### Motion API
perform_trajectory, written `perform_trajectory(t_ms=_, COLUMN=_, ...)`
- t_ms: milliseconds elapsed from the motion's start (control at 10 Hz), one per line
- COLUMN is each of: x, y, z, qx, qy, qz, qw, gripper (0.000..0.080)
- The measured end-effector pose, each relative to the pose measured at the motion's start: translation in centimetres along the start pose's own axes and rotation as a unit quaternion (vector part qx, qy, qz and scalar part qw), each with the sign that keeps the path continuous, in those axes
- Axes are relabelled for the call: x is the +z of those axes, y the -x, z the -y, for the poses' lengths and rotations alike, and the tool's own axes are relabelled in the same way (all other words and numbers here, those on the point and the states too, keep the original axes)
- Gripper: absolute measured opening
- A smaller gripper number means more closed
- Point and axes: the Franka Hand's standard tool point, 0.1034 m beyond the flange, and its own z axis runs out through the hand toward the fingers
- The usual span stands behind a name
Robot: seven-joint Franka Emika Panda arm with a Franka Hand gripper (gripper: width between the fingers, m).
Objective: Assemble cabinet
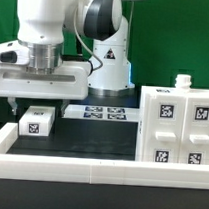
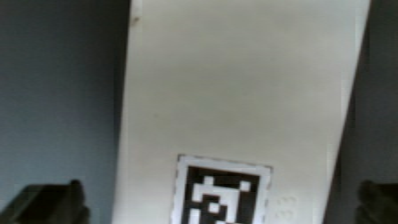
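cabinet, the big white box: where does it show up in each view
Exterior view: the cabinet stands at the exterior view's right.
Wrist view: not in it.
Shared landmark: the tagged white block below the open pincer; what seems to be the same block fills most of the wrist view.

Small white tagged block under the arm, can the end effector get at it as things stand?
Probably yes: the open end effector hangs right over the small white tagged block, fingers either side, nothing in between.
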Motion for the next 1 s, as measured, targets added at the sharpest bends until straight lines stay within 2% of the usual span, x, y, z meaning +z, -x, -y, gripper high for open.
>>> perform_trajectory(t_ms=100, x=0.0, y=0.0, z=0.0, qx=0.0, qy=0.0, qz=0.0, qw=1.0, gripper=0.058)
perform_trajectory(t_ms=200, x=0.0, y=0.0, z=0.0, qx=0.0, qy=0.0, qz=0.0, qw=1.0, gripper=0.0556)
perform_trajectory(t_ms=600, x=-0.1, y=0.0, z=0.1, qx=-0.001, qy=-0.001, qz=0.001, qw=1.0, gripper=0.0556)
perform_trajectory(t_ms=700, x=-0.9, y=-0.2, z=0.6, qx=-0.003, qy=-0.006, qz=0.003, qw=1.0, gripper=0.0556)
perform_trajectory(t_ms=1000, x=-7.0, y=-1.5, z=3.5, qx=-0.006, qy=-0.025, qz=-0.007, qw=1.0, gripper=0.0557)
